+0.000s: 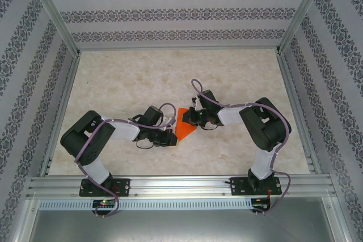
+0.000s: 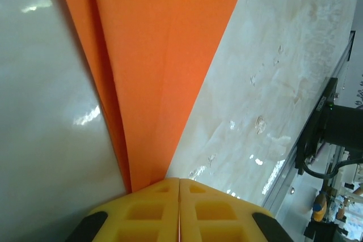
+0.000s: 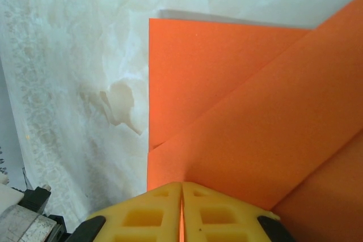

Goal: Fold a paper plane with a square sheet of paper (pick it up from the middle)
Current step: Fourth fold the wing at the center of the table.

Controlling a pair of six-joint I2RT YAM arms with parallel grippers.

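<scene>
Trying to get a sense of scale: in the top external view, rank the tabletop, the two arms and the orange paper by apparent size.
1. tabletop
2. left arm and right arm, alike, so tied
3. orange paper

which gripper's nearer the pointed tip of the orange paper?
Left. The left gripper sits at the orange paper's narrow tip; the right gripper rests on its wider folded end.

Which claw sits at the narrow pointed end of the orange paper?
The left claw: the paper tapers to a point at its tips, whereas the right claw meets a broad folded area.
</scene>
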